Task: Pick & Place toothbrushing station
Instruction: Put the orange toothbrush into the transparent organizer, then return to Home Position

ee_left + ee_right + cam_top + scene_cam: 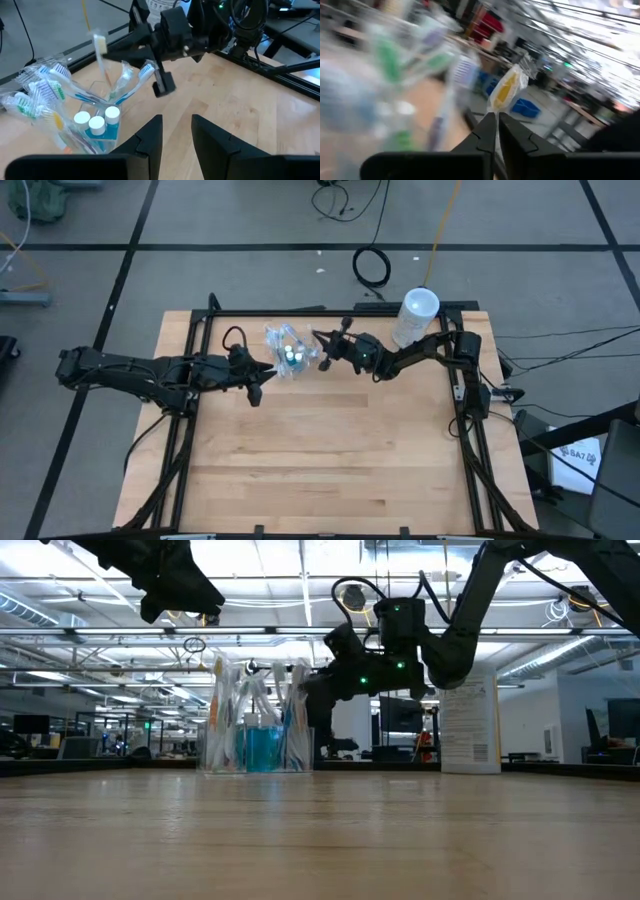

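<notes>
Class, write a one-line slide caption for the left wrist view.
Right gripper holds a toothbrush over the clear box.

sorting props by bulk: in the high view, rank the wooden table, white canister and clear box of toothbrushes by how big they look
1. wooden table, by far the largest.
2. clear box of toothbrushes.
3. white canister, close to the box in footprint; it stands upright, so seen from above it looks small.

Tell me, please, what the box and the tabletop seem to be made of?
Box: apparently rigid clear plastic, glossy; the toothbrushes and tubes show through it.
Tabletop: looks like light wood in glued strips, smooth satin finish; grain and plank seams are visible, though it could be laminate.
</notes>
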Available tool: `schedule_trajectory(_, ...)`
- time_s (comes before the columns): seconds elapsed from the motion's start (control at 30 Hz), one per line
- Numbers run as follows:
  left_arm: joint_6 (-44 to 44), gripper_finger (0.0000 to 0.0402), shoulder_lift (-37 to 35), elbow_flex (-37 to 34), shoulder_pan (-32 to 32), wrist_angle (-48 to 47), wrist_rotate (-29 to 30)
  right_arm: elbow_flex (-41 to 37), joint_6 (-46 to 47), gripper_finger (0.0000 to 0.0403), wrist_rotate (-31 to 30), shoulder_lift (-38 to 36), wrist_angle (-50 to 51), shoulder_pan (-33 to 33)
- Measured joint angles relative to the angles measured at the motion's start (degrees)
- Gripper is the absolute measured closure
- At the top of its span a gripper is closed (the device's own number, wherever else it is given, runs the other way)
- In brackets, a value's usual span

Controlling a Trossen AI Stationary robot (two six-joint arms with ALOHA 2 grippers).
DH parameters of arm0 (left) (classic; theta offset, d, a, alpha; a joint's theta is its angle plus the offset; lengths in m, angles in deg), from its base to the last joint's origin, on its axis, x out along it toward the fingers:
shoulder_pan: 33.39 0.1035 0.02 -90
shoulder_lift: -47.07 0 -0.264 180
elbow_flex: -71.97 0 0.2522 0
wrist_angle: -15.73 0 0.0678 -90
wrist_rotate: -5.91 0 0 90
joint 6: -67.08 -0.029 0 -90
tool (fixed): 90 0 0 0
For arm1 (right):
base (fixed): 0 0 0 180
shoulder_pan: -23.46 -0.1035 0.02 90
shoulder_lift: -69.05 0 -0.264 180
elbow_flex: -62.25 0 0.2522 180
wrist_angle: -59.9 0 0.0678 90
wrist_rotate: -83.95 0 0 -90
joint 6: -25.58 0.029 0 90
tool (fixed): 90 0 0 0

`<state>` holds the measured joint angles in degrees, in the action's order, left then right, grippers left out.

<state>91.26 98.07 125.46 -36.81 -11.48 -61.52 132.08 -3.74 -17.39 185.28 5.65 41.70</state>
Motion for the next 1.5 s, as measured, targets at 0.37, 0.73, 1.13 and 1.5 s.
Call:
schedule_trajectory(0.37,-2.08,0.0295,-0.02,0.0,0.0,0.02,0.04,-0.04,-0.24,0.0301,-5.13,-0.45,0.88,-0.63)
schedule_trajectory(0.73,-2.03,0.0295,-0.01,0.0,0.02,-0.49,0.01,-0.55,-4.49,0.0227,-9.55,-7.18,12.9,-3.43)
schedule_trajectory(1.13,-10.17,0.0295,-0.5,0.0,-0.09,0.15,-1.01,-0.46,4.45,0.0245,-17.15,-27.97,49.38,-8.33)
schedule_trajectory(1.5,-16.82,0.0295,-7.59,0.0,-0.09,-3.07,-1.06,-0.48,15.67,0.0253,-17.11,-48.3,69.41,-14.17)
